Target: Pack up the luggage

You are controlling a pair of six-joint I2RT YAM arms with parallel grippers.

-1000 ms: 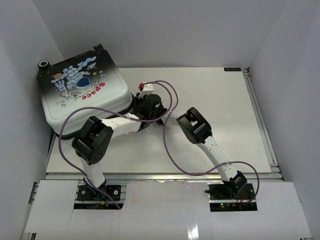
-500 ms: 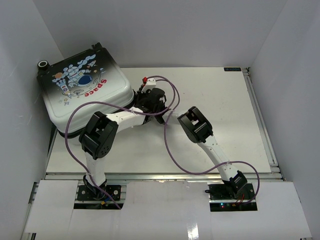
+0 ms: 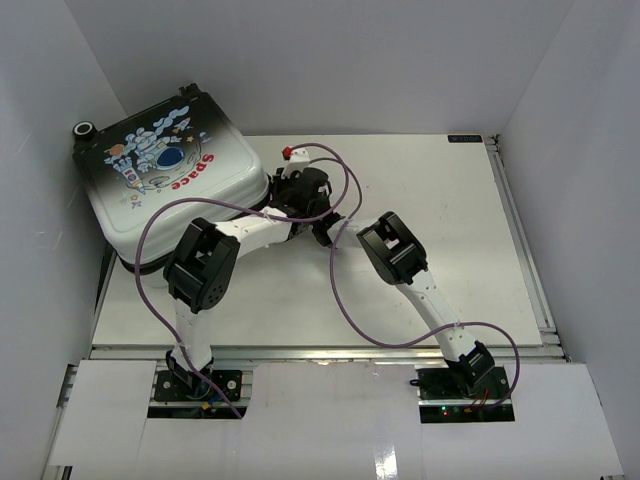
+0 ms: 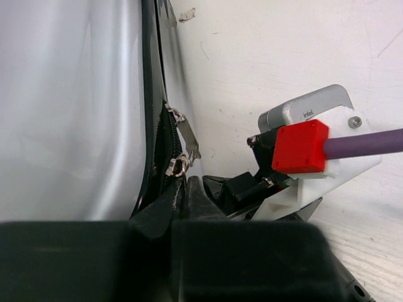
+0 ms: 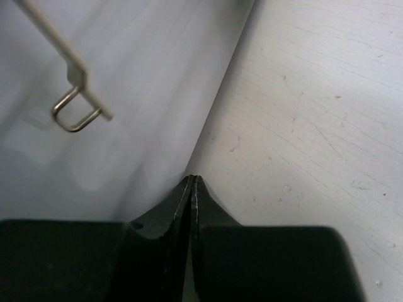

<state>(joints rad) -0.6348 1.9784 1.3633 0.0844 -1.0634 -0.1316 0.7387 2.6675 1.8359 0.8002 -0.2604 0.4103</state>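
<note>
Closing the zipper is judged to be the step in hand. The small hard-shell suitcase with a black-to-white shell and red "Space" print (image 3: 170,170) is seen lying with its lid up on the far-left corner of the white desk (image 3: 420,220), with both arms brought to its right-hand edge.

The left claw (image 4: 187,184) is seen narrow, its tips pressed together at the black zipper rim (image 4: 150,126), just beneath a small silver ring-ended zipper pull (image 4: 181,165). Whether the pull is actually pinched cannot be told. The right claw (image 5: 191,182) is likewise closed on nothing visible, its tips set at the foot of the shell, with a second bare metal pull tab (image 5: 77,110) hanging apart from it.

A firm pinch on one pull is judged to be required next, followed by a draw along the rim.

The suitcase lies printed side up, turned askew to the desk. Its wheeled end is pointed to the far-left corner. Its long axis is judged to run from that end toward the near right, though the outline appears nearly square.
</note>
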